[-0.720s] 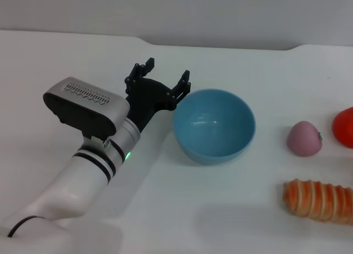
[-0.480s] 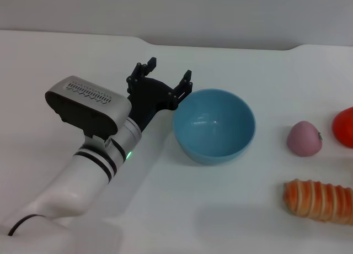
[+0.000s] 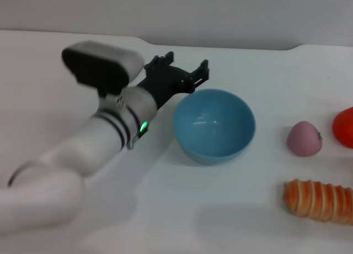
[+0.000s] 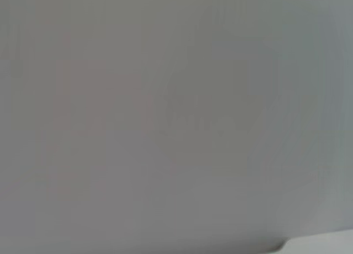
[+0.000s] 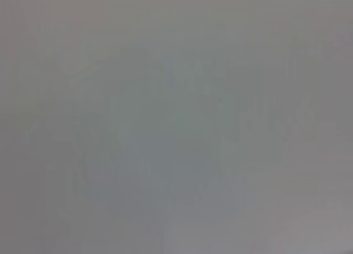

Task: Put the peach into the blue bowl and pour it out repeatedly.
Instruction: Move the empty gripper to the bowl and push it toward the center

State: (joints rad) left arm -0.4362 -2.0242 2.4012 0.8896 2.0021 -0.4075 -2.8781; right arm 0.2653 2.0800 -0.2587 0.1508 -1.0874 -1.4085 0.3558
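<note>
Left tool (image 3: 183,70): black, fingers spread, nothing held, poised just behind the light blue plastic bowl (image 3: 214,125), likely to grip its rim. Dull-pink toy peach (image 3: 304,138): on white tabletop (image 3: 231,210), well right of tool, beyond bowl.

The left arm reaches up from lower left, its left gripper (image 3: 185,65) spread wide (empty) at upper centre.

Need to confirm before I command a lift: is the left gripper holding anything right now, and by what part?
Nothing is held. The left gripper is open and empty beside the blue bowl; the peach lies on the table.
</note>
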